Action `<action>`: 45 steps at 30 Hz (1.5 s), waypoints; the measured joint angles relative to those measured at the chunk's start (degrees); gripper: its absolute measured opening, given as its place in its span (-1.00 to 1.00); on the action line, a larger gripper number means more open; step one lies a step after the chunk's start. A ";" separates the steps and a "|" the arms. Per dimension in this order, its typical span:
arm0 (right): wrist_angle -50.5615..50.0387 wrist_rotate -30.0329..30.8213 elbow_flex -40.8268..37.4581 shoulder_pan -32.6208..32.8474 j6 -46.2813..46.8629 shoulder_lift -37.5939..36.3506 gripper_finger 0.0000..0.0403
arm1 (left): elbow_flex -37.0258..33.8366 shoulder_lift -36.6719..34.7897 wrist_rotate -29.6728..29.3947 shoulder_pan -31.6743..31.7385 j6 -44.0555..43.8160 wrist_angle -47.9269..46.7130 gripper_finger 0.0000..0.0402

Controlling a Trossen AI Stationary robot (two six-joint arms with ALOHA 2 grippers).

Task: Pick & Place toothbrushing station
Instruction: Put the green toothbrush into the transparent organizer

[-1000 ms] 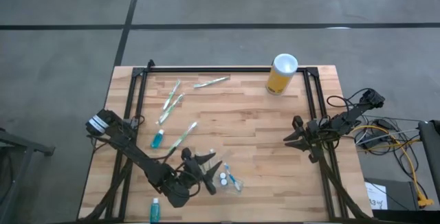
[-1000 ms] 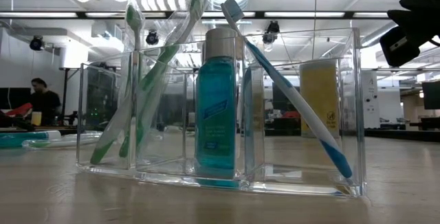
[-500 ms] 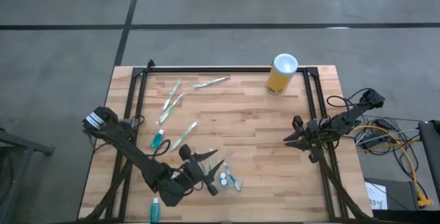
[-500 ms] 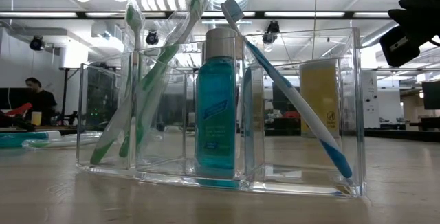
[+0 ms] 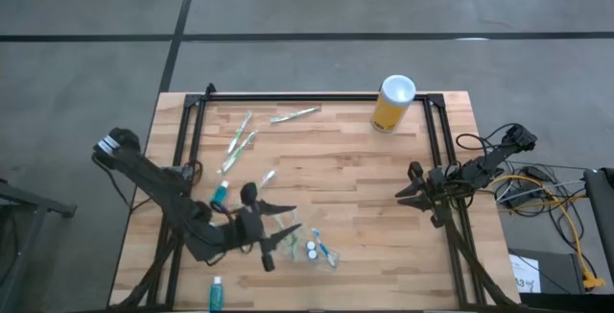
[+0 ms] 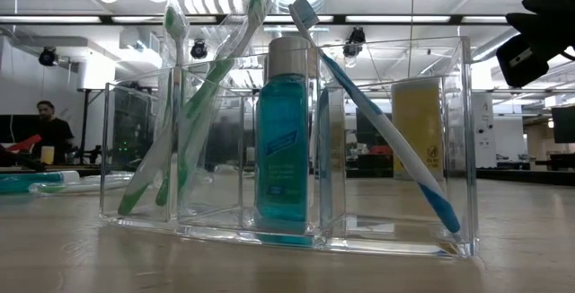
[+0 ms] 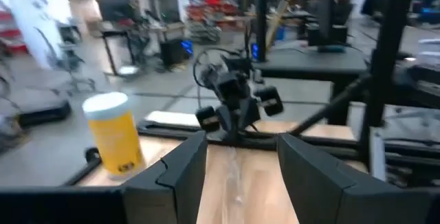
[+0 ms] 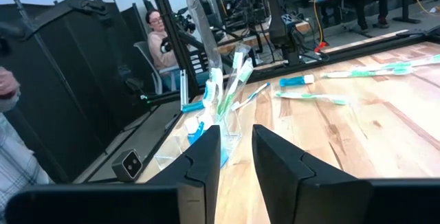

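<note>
A clear plastic holder (image 5: 317,250) stands on the table near its front edge. In the low view the holder (image 6: 287,140) has two white-green toothbrushes (image 6: 180,104), a teal white-capped tube (image 6: 281,140) and a white-blue toothbrush (image 6: 377,122) standing in it. Loose toothbrushes (image 5: 239,138) lie at the far left, with one more (image 5: 295,114) farther right. Teal tubes lie at the left (image 5: 220,195) and the front edge (image 5: 217,292). My left gripper (image 5: 284,225) is open and empty just left of the holder; its wrist view (image 7: 240,141) shows nothing between the fingers. My right gripper (image 5: 407,184) waits open at the right.
A tall yellow cylinder with a white top (image 5: 393,104) stands at the far right edge. A black frame (image 5: 317,97) runs along the far edge and both sides. A person sits beyond the table in the right wrist view (image 8: 159,42). Cables (image 5: 547,193) lie off the right side.
My left gripper has drawn back from the holder, toward the table's left and far edges, still open, and has left the top of the low view. The holder and its contents have stayed in place.
</note>
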 joint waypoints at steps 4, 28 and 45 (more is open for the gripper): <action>0.00 0.00 0.00 0.00 0.00 0.00 -0.59 | 0.00 -3.86 1.66 0.95 -11.73 -12.24 -0.08; 0.00 -0.01 0.00 0.01 0.00 0.00 -0.58 | -0.13 -12.90 6.20 5.97 -51.94 -64.85 -0.09; 0.00 -0.02 0.00 0.00 0.00 0.00 -0.65 | -0.90 -14.81 37.03 36.69 -37.04 -65.30 -0.09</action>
